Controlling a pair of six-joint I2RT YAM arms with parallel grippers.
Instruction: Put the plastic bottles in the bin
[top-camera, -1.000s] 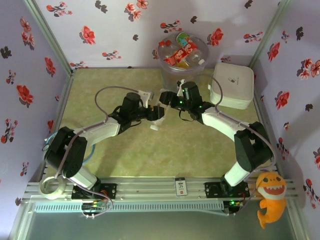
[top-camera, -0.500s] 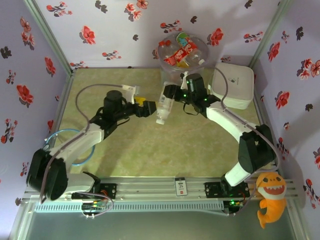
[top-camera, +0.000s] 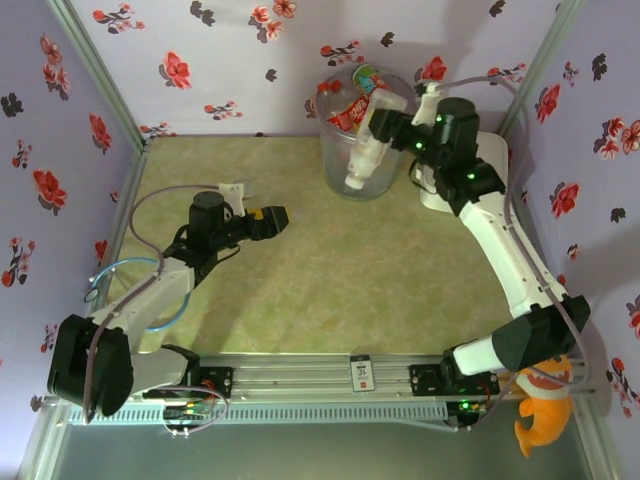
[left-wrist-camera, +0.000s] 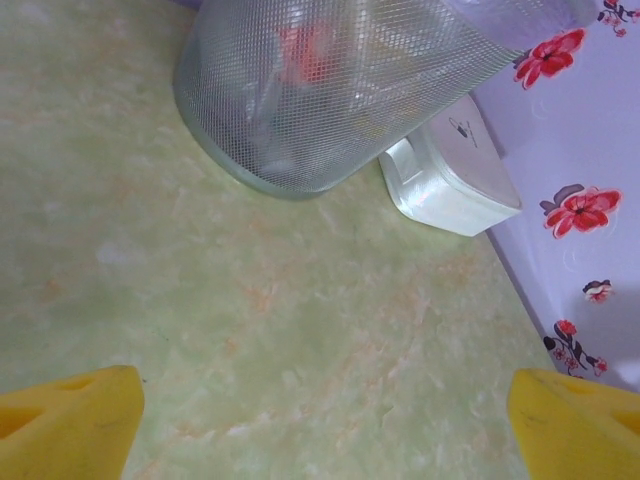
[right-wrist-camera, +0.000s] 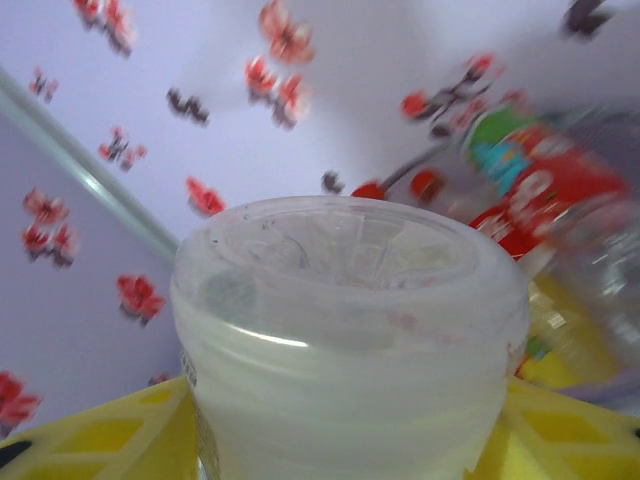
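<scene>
My right gripper (top-camera: 385, 118) is raised at the bin's near rim, shut on a clear white-capped plastic bottle (top-camera: 364, 156) that hangs cap-down in front of the bin (top-camera: 340, 160). In the right wrist view that bottle's base (right-wrist-camera: 350, 300) sits between the yellow fingers (right-wrist-camera: 90, 435). Several red-labelled bottles (top-camera: 358, 104) lie piled inside the bin, one with a blue-green label (right-wrist-camera: 500, 140). My left gripper (top-camera: 272, 219) is well above the table on the left, open, with nothing between its yellow fingertips (left-wrist-camera: 70, 420). In the left wrist view the bin (left-wrist-camera: 330, 90) stands ahead.
A white rounded-square lidded box (top-camera: 490, 150) sits right of the bin, partly behind my right arm, and shows as the box (left-wrist-camera: 445, 180) in the left wrist view. Flowered walls close in the green table (top-camera: 330, 290). An orange plush toy (top-camera: 540, 385) hangs at the front right.
My right gripper took the bottle from the left gripper, then lifted it up and right to the bin's rim. My left gripper opened and drew back to the left.
</scene>
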